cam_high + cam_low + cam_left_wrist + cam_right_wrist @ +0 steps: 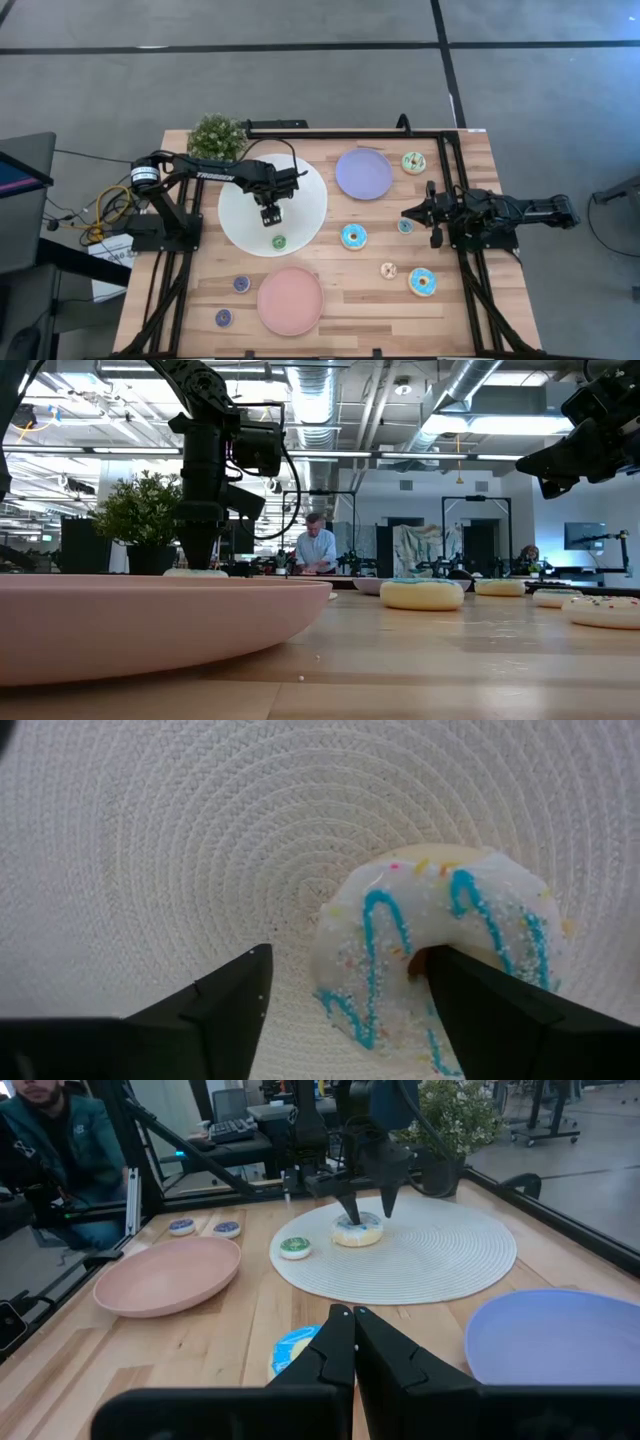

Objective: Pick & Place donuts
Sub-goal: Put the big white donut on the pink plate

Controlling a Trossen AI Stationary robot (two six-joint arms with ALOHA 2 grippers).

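— Fingers (pixel 235 1010) first: what do we see of the left gripper (pixel 271 214)?

— We see its arm reaching from the table's left edge across the white woven mat (pixel 312 196), wrist bent so the gripper points down; the two dark fingers are spread, one outside the white donut with blue drizzle (pixel 440 950), the other over its hole; whether they press it we cannot tell; the donut lies flat on the mat.

— And beside it?

— We see a mini green donut (pixel 279 241) on the same mat, just beside the gripper.

— The right gripper (pixel 411 213)?

— Its arm stretches level from the right edge, above the table; the fingers meet at their tips with nothing between them; a blue-iced donut (pixel 295 1348) lies below and ahead of them.

— Farther off?

— We see a pink plate (pixel 290 300) at the near edge, a lilac plate (pixel 363 173) toward the far side with a pale green donut (pixel 413 162) just beside it, and a potted plant (pixel 216 136) at the far left corner; two small purple-topped donuts (pixel 181 1227) lie left of the pink plate.
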